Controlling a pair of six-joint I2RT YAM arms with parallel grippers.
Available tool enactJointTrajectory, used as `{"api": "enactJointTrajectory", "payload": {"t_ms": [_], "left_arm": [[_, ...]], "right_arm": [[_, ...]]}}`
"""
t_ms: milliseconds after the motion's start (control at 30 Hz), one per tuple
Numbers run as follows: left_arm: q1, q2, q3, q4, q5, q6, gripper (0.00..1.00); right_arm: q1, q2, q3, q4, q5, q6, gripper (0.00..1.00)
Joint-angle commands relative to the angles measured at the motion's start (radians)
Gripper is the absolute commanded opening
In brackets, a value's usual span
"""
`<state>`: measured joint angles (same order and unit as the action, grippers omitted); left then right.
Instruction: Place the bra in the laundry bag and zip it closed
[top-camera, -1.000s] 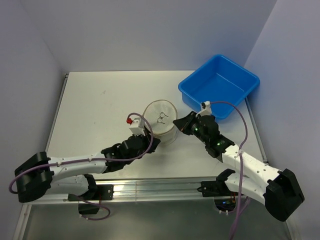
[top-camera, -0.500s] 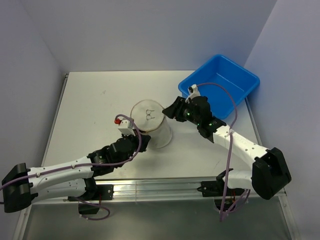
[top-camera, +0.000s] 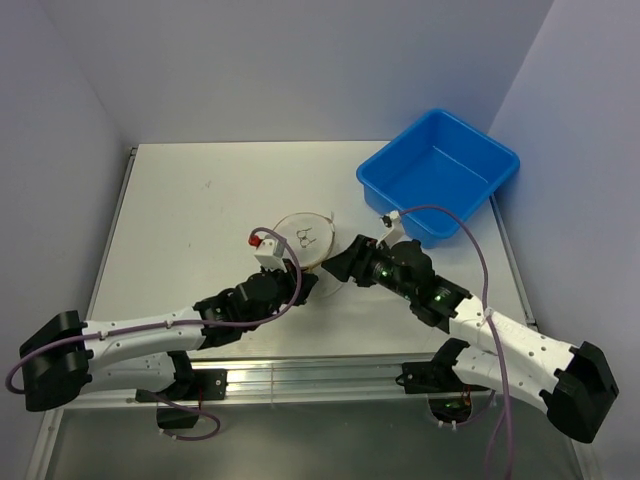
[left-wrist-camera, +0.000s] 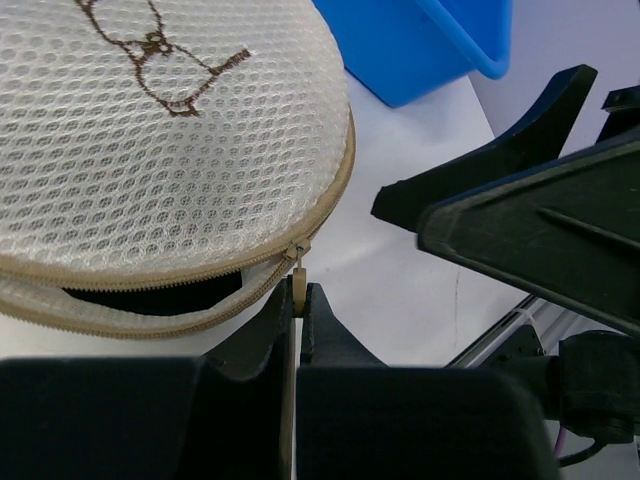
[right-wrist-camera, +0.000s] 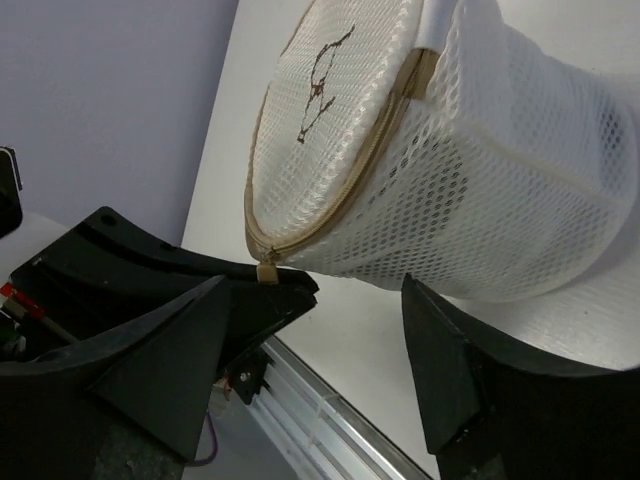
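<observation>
Soft, even, bright light; faint shadows; wrist views slightly blurred at the near edge

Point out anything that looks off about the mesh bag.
The zip of the laundry bag is not fully closed: a dark gap shows along the rim beside the zipper pull, which the left claw pinches.

White table (top-camera: 200, 220), mesh laundry bag (top-camera: 308, 235) near middle, blue bin (top-camera: 440, 170) far right corner
</observation>
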<state>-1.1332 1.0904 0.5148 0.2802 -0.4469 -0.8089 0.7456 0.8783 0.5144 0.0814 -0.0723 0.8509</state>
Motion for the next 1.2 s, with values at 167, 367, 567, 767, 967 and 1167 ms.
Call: {"api": "enactJointTrajectory", "payload": {"t_ms": [167,367,567,767,967,1167], "left_arm": [[-0.028,0.028,0.047,0.096,0.045,-0.018,0.00],[-0.034,0.051,0.050,0.111,0.066,-0.018,0.00],[-0.036,0.062,0.056,0.122,0.080,-0.010,0.00],[-0.036,0.037,0.033,0.110,0.062,-0.009,0.00],[-0.036,0.011,0.014,0.064,0.021,0.005,0.00],[-0.034,-0.073,-0.024,-0.047,-0.091,0.023,0.00]], "right_arm": [[0.020,0.076,0.038,0.081,0.017,0.056,0.57],[0.020,0.074,0.023,0.100,0.038,0.073,0.55],[0.020,0.071,0.027,0.093,0.055,0.074,0.33],[0.017,0.087,0.032,0.086,0.071,0.068,0.14],[-0.038,0.074,0.035,0.060,0.069,0.034,0.00],[-0.176,0.074,0.062,0.037,-0.015,-0.055,0.00]]}}
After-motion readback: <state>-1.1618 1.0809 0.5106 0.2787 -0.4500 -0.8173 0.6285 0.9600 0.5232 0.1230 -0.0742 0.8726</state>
